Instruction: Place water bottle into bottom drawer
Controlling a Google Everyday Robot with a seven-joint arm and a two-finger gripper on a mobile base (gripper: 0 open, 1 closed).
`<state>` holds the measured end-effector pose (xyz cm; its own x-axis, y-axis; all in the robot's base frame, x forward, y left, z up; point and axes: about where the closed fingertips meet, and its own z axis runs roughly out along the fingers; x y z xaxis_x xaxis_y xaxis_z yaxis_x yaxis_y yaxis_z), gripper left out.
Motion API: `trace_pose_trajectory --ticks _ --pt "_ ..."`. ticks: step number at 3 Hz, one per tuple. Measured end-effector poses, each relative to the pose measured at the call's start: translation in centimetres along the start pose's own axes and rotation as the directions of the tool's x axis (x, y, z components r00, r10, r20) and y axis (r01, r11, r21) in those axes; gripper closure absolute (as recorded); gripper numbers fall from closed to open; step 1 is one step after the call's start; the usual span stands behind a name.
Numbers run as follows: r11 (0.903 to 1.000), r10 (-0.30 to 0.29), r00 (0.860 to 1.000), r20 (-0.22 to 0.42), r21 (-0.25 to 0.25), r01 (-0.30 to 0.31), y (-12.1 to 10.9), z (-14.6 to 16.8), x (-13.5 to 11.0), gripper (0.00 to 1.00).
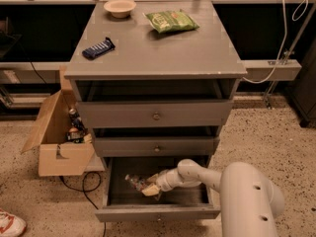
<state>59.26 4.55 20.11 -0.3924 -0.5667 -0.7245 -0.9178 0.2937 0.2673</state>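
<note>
We see the gripper [150,189] down inside the bottom drawer [158,214], which stands pulled out from the grey cabinet. The white arm [202,176] reaches in from the right. The water bottle [135,181] is in that drawer too, left of centre approx., lying tilted with its far end toward the back left. The gripper is right at the bottle's near end; we cannot tell whether it is closed on the bottle or open (the two blur together there).

The middle drawer [155,146] and top drawer [155,113] above are both partly pulled out, each w/ a small round knob.

Up on the counter [158,53] sit a green chip bag [171,20] at the back right, a pale bowl [120,7] at the back left, and a dark blue snack bar [98,48] near the left edge, all well apart.

Left of the cabinet an open cardboard box [61,154] rests on the speckled floor, w/ cans or similar inside. A shoe [10,224] shows at the bottom left corner.
</note>
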Motion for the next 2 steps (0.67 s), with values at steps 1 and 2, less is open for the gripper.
trace_pose_trajectory --ticks 1,2 --pt "0.9995 0.02 1.0 -0.002 0.024 -0.02 -0.9 -0.3 1.3 0.06" --pt "0.9939 0.078 0.996 0.044 0.075 -0.081 -2.7 -3.3 2.8 0.0"
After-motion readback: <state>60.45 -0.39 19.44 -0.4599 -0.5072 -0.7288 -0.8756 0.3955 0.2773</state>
